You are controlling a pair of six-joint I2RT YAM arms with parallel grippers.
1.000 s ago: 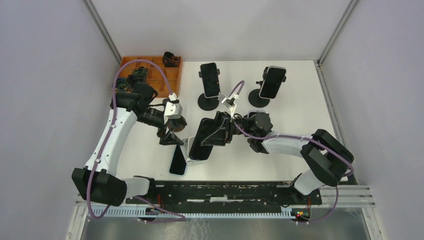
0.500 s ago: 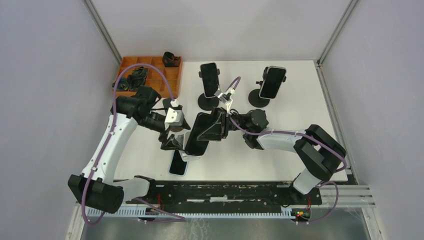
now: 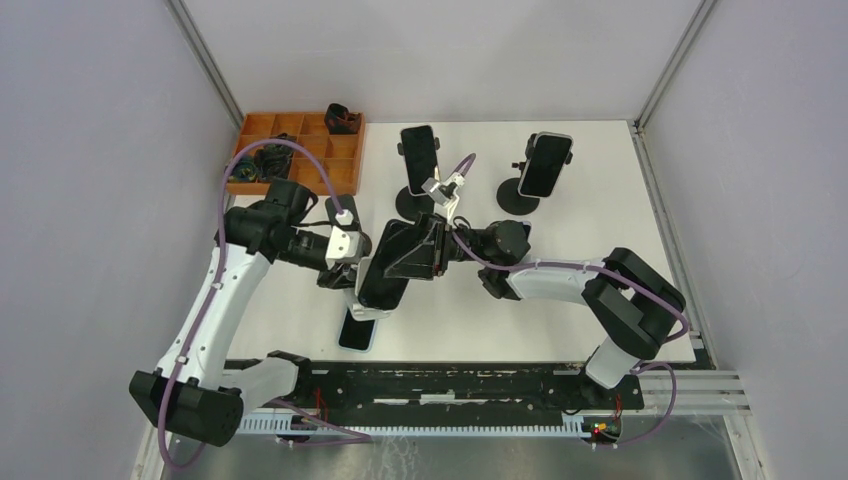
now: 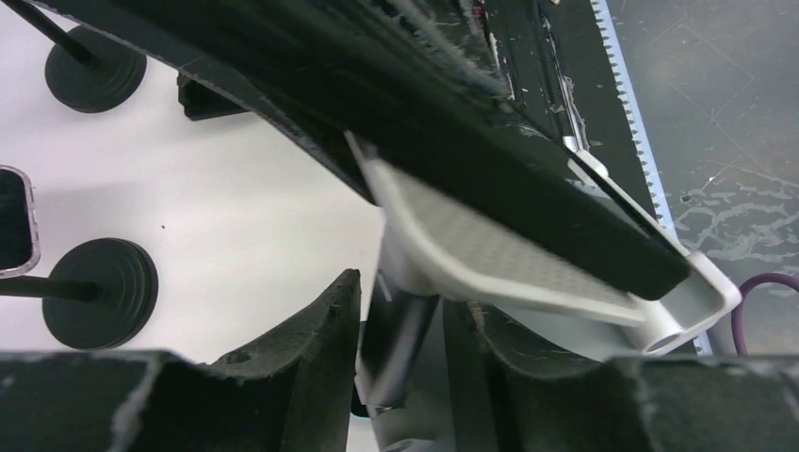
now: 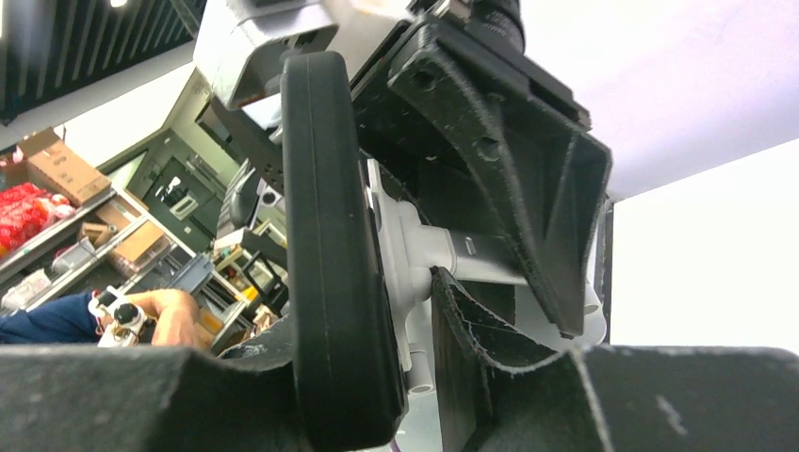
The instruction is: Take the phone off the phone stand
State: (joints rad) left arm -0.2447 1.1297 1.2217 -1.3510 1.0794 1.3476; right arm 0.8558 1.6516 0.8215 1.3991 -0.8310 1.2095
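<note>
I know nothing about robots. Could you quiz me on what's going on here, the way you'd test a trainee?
1. Pick one: the right tool grips A) the black phone, B) a cup, C) a screwdriver.
2. True or false: the left tool has its fingers on either side of the white phone stand under that phone.
3. Count: how many other phones sit upright on black round-based stands at the back of the table?

Key: 1 A. 2 True. 3 Two.
</note>
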